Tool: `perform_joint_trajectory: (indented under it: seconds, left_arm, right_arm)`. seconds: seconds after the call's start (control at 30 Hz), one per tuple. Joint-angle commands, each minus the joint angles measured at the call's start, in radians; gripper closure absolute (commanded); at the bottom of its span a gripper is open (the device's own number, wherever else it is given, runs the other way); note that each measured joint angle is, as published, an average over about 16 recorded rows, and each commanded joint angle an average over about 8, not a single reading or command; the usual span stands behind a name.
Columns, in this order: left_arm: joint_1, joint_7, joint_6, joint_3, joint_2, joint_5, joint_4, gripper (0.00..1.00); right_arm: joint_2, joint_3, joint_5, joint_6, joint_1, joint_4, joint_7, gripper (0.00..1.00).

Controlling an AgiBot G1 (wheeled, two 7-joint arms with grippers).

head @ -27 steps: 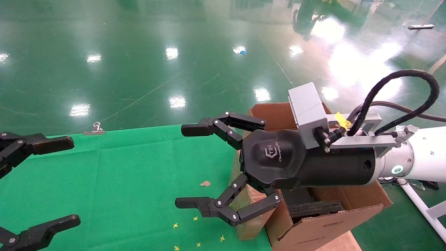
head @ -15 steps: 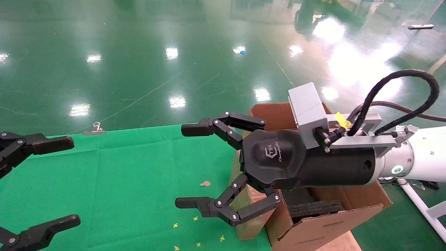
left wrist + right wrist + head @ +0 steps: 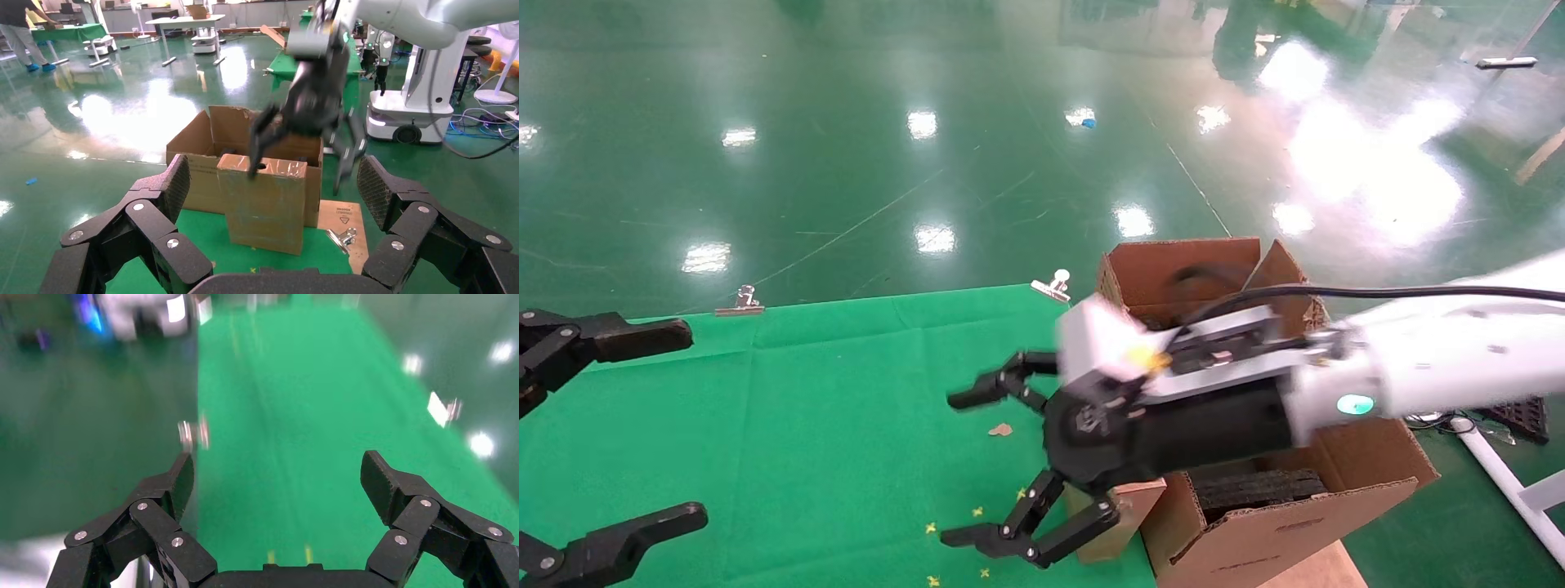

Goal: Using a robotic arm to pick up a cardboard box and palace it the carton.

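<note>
The cardboard box is a thin brown taped slab standing on edge against the carton's table-side wall. In the left wrist view it shows a round hole in its top side, with the carton behind it. The robotic arm is my white right arm, and it reaches across the carton. Its gripper is open, blurred by motion, just above the box's top. In the left wrist view one of its fingers hangs by the hole. My left gripper is open and empty at the table's left edge.
Green cloth covers the table, held by binder clips. Black foam lies in the carton. A flat cardboard sheet lies by the carton's front. A white frame stands at the right.
My right arm has swung down and its open gripper has dropped and turned toward the box's top. The left gripper has not moved.
</note>
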Motion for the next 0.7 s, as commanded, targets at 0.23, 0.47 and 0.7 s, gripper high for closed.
perform_joint_trajectory:
  seconds: [0.23, 0.47, 0.7]
  left_arm:
    - [0.0, 0.0, 0.0, 0.001, 0.0, 0.0, 0.0, 0.0]
    - [0.0, 0.001, 0.0, 0.001, 0.0, -0.001, 0.0, 0.0]
    - [0.0, 0.001, -0.001, 0.002, -0.001, -0.001, 0.0, 0.0]
  right_arm:
    - [-0.098, -0.222, -0.352, -0.059, 0.248, 0.013, 0.16, 0.0]
    - [-0.135, -0.437, -0.456, -0.077, 0.499, 0.016, 0.242, 0.0]
    - [-0.139, -0.724, -0.431, -0.082, 0.736, 0.014, 0.289, 0.0]
